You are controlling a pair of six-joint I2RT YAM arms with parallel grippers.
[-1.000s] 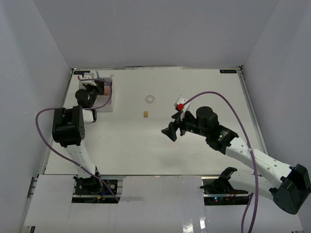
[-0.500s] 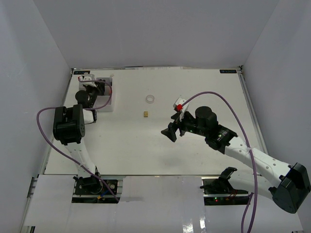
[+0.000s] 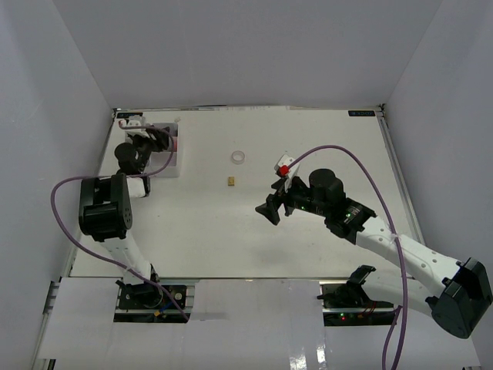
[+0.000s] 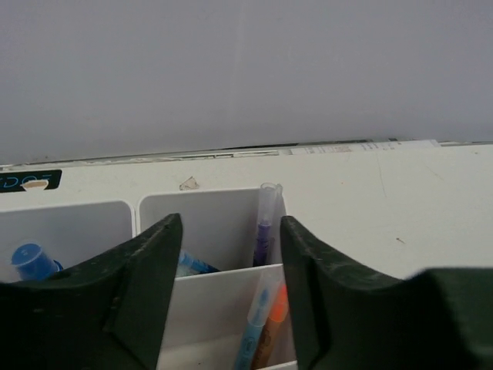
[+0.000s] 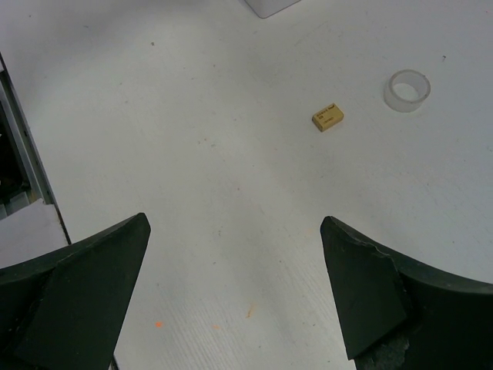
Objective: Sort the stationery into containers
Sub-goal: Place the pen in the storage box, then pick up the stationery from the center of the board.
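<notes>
Brass clip [image 5: 328, 118] looked stiff, light; we judged pinching across its narrow width best. Right gripper [image 5: 235, 229] gaped wide, left gripper [image 4: 229, 231] half-parted, both empty.

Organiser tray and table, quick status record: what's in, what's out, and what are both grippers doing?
tray: white organiser tray, far left of the table
in tray: blue-capped bottle; clear-capped pen standing; blue pen; orange highlighter
outside tray, on table: tape ring; brass clip; not touching each other
left gripper: open, empty, at the tray
right gripper: open, empty, above bare table short of the clip
</notes>
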